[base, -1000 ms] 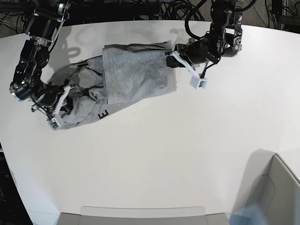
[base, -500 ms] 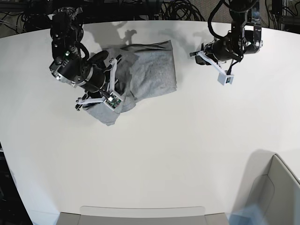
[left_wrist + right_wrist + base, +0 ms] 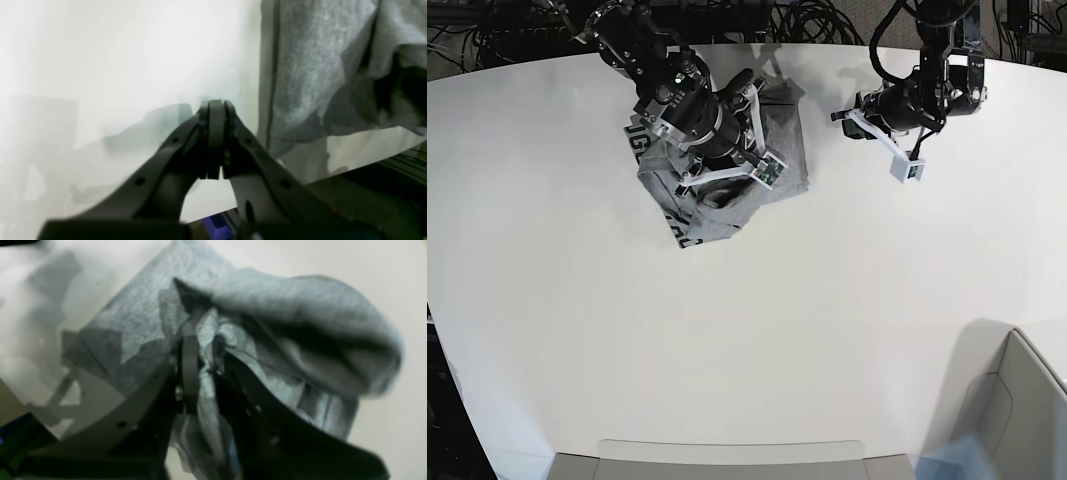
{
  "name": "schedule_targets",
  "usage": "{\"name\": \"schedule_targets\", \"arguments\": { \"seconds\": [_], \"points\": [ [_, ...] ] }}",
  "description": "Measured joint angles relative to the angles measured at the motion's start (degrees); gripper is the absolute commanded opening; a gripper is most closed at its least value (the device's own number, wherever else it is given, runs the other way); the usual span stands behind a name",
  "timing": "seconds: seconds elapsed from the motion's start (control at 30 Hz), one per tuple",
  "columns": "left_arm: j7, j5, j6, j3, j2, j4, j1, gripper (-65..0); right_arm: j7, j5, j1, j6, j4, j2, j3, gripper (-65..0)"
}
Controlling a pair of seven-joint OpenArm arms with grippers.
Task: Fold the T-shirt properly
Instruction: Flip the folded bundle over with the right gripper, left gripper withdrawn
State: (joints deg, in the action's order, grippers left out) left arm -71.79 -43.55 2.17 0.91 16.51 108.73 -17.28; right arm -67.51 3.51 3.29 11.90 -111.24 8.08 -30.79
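Note:
The heather-grey T-shirt (image 3: 715,228) lies bunched at the table's back centre, with black lettering showing on its left and lower edges. My right gripper (image 3: 712,190) hovers over it, shut on a fold of the T-shirt (image 3: 300,306). In the right wrist view the cloth is pinched between the fingers (image 3: 190,366) and drapes over them. My left gripper (image 3: 845,116) is to the right of the shirt, apart from it. In the left wrist view this gripper (image 3: 215,110) is shut and empty above the white table, and the shirt's hem (image 3: 307,66) lies just beyond it.
The white table (image 3: 757,330) extends wide toward the front. A grey box (image 3: 1017,400) stands at the front right corner and a grey flat edge (image 3: 727,458) at the front. Black cables (image 3: 817,20) lie behind the table's back edge.
My right gripper has carried the shirt's left part up and right, over the rest; lettering now faces up. My left gripper drew back right from the shirt's right edge.

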Motion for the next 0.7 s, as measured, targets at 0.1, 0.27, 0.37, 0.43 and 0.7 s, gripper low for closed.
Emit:
{"name": "schedule_targets", "arguments": {
  "seconds": [0.1,0.27,0.37,0.43,0.7],
  "points": [
    [0.00,0.04,-0.02,0.00,0.02,0.00,-0.04,-65.0,0.13,0.13,-0.09,-0.02,-0.26,0.13,-0.59,-46.4],
    [0.00,0.04,-0.07,0.00,0.00,0.00,-0.02,-65.0,3.78,0.81,0.07,-0.22,-5.42,0.28,-5.11,-33.7],
    [0.00,0.02,-0.44,0.00,0.00,0.00,-0.02,-65.0,8.26,-0.09,0.13,-0.22,-6.51,-0.04,-6.88,-35.2],
    [-0.13,0.02,-0.46,0.00,0.02,-0.02,-0.02,-65.0,9.33,-0.22,0.39,-0.33,-6.49,0.13,-4.68,-39.3],
    [0.02,0.02,-0.44,0.00,0.02,-0.44,0.31,-65.0,9.46,1.29,2.05,-0.70,-6.45,-0.02,16.81,-65.0]
  ]
}}
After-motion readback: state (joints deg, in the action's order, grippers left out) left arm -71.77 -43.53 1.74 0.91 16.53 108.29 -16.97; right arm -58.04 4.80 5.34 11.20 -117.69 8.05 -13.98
